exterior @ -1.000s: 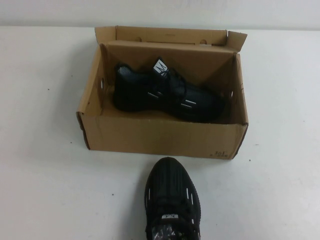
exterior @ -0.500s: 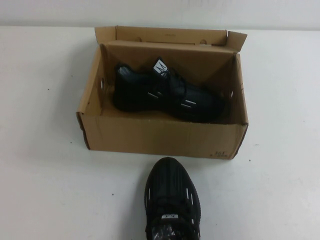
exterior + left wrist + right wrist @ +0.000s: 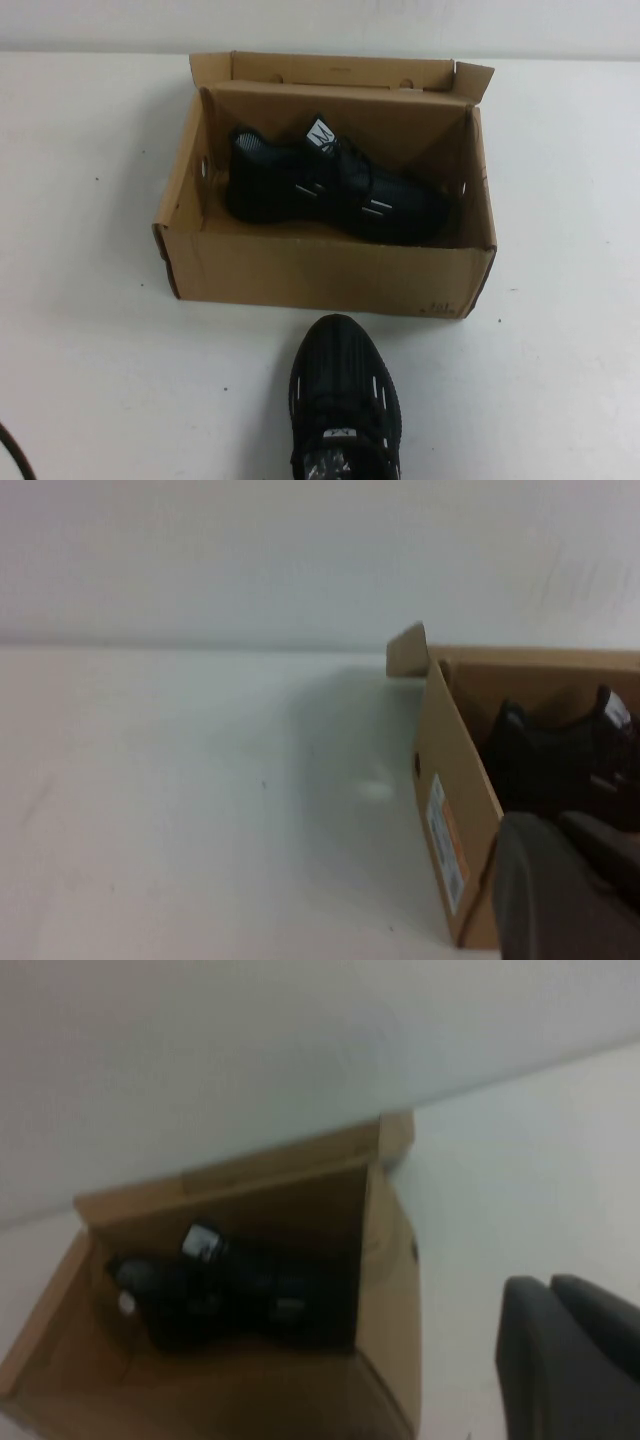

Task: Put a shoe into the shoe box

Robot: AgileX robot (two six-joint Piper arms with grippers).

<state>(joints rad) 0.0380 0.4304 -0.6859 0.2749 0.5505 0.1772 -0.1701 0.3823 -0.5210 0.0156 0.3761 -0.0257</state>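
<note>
The brown cardboard shoe box (image 3: 320, 275) stands open at the middle of the table, its lid flap folded back. A black mesh sneaker (image 3: 330, 190) with white dashes and a white tongue tag lies on its side inside the box. Neither gripper shows in the high view. My left gripper (image 3: 560, 828) is raised, left of the box (image 3: 445, 780), fingers together and empty; the sneaker (image 3: 550, 760) shows over the box wall. My right gripper (image 3: 550, 1285) is raised to the right of the box (image 3: 390, 1260), fingers together and empty, with the sneaker (image 3: 230, 1295) visible inside.
The matching black sneaker (image 3: 345, 400) stands on the white table in front of the box, toe toward it, its heel cut off by the near edge. A dark cable (image 3: 10, 455) shows at the near left corner. Bare table (image 3: 90, 250) lies on both sides.
A dark cable has come into the near left corner of the high view. The box and both shoes have not moved.
</note>
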